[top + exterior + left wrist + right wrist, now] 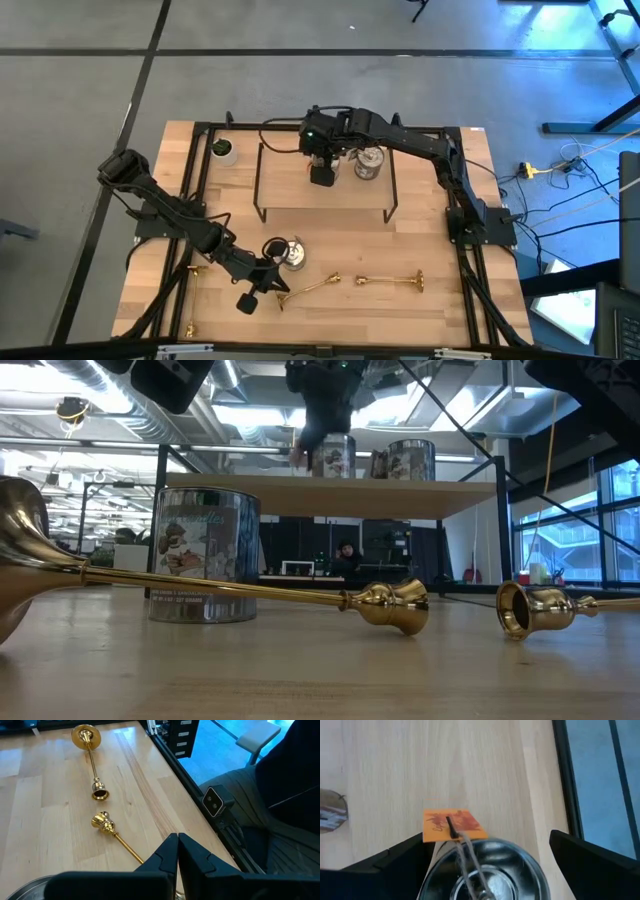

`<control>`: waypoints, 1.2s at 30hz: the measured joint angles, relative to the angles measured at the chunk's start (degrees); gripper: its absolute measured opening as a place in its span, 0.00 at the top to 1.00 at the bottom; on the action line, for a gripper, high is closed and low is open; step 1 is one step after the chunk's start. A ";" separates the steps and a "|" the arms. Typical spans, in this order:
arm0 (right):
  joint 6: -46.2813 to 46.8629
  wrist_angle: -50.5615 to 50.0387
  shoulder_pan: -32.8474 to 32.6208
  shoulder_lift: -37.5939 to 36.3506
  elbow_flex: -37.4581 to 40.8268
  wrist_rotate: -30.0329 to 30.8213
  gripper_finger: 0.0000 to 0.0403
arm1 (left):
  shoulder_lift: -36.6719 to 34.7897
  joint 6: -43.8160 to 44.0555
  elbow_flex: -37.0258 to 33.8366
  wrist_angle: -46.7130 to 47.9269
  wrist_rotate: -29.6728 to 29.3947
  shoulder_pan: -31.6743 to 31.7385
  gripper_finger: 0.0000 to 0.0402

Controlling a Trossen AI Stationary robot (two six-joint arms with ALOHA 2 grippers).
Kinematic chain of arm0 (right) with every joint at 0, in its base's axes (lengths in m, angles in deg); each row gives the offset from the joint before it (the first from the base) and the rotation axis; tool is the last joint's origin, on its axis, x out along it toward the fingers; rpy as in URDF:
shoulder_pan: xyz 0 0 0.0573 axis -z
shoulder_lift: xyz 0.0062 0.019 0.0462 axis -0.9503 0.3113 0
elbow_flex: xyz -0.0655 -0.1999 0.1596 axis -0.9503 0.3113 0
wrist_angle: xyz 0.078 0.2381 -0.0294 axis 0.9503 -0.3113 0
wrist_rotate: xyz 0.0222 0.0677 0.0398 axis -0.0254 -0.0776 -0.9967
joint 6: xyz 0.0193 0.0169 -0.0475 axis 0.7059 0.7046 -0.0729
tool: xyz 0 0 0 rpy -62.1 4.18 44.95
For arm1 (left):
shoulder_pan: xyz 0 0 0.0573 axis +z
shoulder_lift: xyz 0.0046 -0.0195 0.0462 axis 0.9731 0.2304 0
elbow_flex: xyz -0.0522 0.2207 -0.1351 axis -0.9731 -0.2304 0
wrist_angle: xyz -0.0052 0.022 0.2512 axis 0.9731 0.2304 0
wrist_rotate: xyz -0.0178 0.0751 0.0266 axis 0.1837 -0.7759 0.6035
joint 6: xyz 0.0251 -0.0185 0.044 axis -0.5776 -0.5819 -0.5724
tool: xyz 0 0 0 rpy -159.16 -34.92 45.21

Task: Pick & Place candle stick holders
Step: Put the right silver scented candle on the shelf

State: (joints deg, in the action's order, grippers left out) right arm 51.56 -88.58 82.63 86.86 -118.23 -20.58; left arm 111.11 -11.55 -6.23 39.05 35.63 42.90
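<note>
Looking down past my right gripper (485, 855), I see a silvery cup (485, 870) sitting straight between its widely spread fingers (395, 862), with an orange tag (451, 825) on a string sticking out at its rim. The cup is round, squat and shiny, standing on the shelf of the black wire rack (325, 205) at the back of the desk (420, 240), with a second silvery cup (370, 165) just beside it. Since the fingers are not touching the cup, I judge the step to be either settling onto it or letting it go; either way I would move straight up or down, keeping the fingers clear of the neighbour and of the tag string.

Down at the front, a third silvery cup (291, 256) stands near my left gripper (262, 283), whose fingers are pressed together on nothing. Two brass sticks (93, 767) lie flat on the desk nearby, slim, flaring to a disc at one end. A third brass stick (192, 300) lies at the left edge. A small white plant pot (222, 151) waits at the back left corner.
</note>
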 joint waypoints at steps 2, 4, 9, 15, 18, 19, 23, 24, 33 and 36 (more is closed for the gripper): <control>-0.02 0.72 0.02 0.00 0.00 0.10 0.02 | 0.00 0.00 0.00 0.00 0.00 0.00 0.99; -0.02 1.75 0.02 -0.22 0.00 0.15 0.02 | 0.00 0.00 0.00 0.00 0.00 0.00 0.99; -0.04 2.84 -0.01 -1.06 -0.04 -0.72 0.02 | 0.00 0.04 0.00 0.02 -0.02 -0.24 0.99; -0.02 4.40 -1.34 -3.19 -0.04 -0.93 0.02 | 0.00 -0.11 0.00 0.01 0.00 -0.74 0.99; -0.02 5.06 -2.42 -4.61 -0.04 -0.96 0.02 | 0.00 -0.25 0.00 -0.13 0.00 -0.74 0.99; -0.02 4.86 -2.82 -5.21 -0.04 -0.92 0.02 | 0.00 -0.28 0.00 -0.23 0.00 -0.74 0.99; 0.29 1.70 -4.69 -7.81 -0.04 -0.91 0.02 | 0.00 -0.18 0.00 -0.37 0.00 -0.90 0.99; 0.51 0.09 -5.17 -8.33 -0.04 -0.79 0.02 | 0.00 -0.06 0.00 -0.37 -0.01 -1.04 0.99; 7.44 -13.51 -8.70 -10.47 -0.04 7.26 0.02 | 0.00 -0.48 0.00 -1.03 -0.83 -2.23 0.99; 8.13 -14.40 -8.69 -10.23 0.48 5.36 0.02 | 0.00 -0.48 0.00 -0.98 -0.85 -2.21 0.99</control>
State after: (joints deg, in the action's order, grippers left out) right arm 59.69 -102.98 73.93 76.63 -117.75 -15.23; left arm 111.11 -12.03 -6.23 38.07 34.77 40.69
